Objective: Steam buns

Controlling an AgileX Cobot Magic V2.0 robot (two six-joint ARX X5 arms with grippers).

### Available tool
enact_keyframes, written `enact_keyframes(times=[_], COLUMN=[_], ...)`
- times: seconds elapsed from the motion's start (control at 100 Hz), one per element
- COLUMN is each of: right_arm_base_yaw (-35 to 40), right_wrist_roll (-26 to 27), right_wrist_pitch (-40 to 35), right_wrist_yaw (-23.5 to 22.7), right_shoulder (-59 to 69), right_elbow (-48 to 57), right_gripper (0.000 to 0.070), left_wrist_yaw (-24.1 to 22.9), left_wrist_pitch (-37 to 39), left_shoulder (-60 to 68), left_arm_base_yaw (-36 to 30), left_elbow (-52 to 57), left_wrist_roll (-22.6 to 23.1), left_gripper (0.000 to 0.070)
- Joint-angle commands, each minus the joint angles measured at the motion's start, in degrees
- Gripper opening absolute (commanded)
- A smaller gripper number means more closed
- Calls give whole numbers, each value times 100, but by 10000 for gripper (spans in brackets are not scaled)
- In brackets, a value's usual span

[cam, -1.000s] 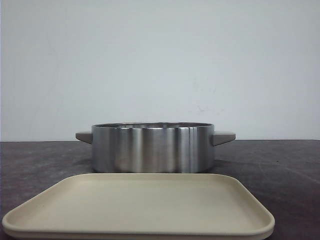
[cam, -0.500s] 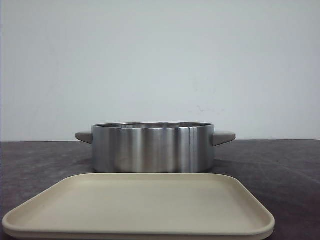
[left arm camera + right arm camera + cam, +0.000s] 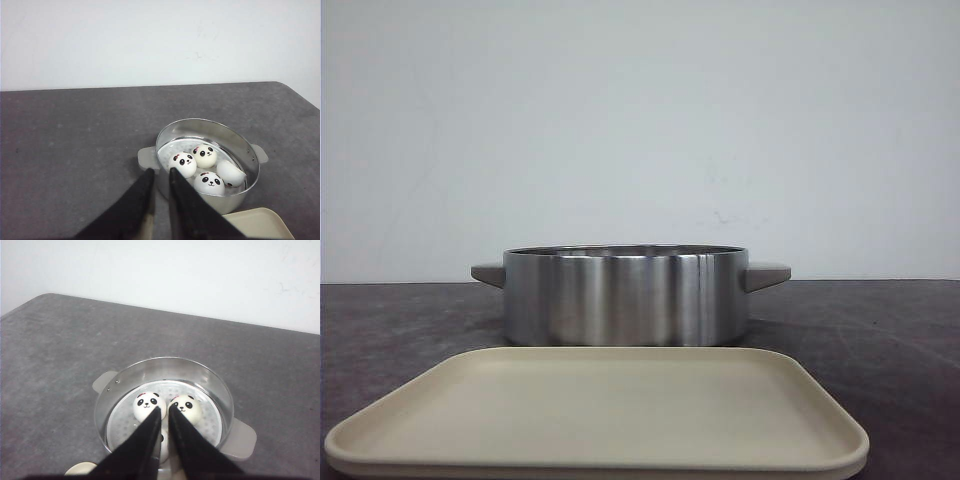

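Four white panda-face buns lie inside the steel pot (image 3: 200, 122): one (image 3: 183, 163) nearest my left gripper, one (image 3: 205, 155) behind it, one (image 3: 210, 182) in front, and one (image 3: 231, 173) tipped on its side. My left gripper (image 3: 160, 171) hangs above the pot's near handle, empty, its jaws almost together. My right gripper (image 3: 164, 409) hangs over the pot (image 3: 160, 361), empty, its jaws almost together, between two buns (image 3: 146, 404) (image 3: 187, 407); a third bun (image 3: 164, 437) shows partly between its fingers. In the front view the pot (image 3: 625, 295) wall hides the buns, and neither gripper shows.
A beige tray (image 3: 600, 410) with nothing on it lies in front of the pot, toward the robot; its corners show in the left wrist view (image 3: 257, 225) and the right wrist view (image 3: 80, 469). The table is dark grey, with a white wall behind it.
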Motion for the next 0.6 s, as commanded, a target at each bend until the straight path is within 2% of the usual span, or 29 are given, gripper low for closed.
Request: enact_keyframes(times=[0.0, 0.07, 0.19, 0.29, 0.37, 0.51, 0.59], right_arm_base_yaw=[-17, -192, -750, -1552, -2332, -3755, -4360], right_wrist_roll=[-7, -195, -1056, -1602, -2000, -2260, -2262], right_wrist_pitch=[-4, -109, 188, 778, 1104, 1340, 1375], right_wrist_yaw=[20, -70, -352, -509, -876, -1784, -1934], right_shoulder=[-282, -748, -1840, -2811, -3462, -4249, -4516], right_elbow=[-15, -332, -1357, -2371, -3062, -3954, -4332], right_gripper=[17, 12, 0, 0, 0, 0, 0], left_wrist_yaw=[-33, -31, -31, -31, -33, -33, -33], left_wrist_pitch=[70, 70, 70, 70, 70, 70, 70], left_shoulder=[31, 31, 31, 31, 31, 31, 31], left_arm_base_yaw=[-37, -37, -37, -37, -37, -37, -37], left_elbow=[59, 59, 57, 59, 59, 59, 59], left_wrist_roll=[-31, -31, -31, -31, -31, -31, -31], left_gripper=[17, 17, 17, 17, 17, 17, 17])
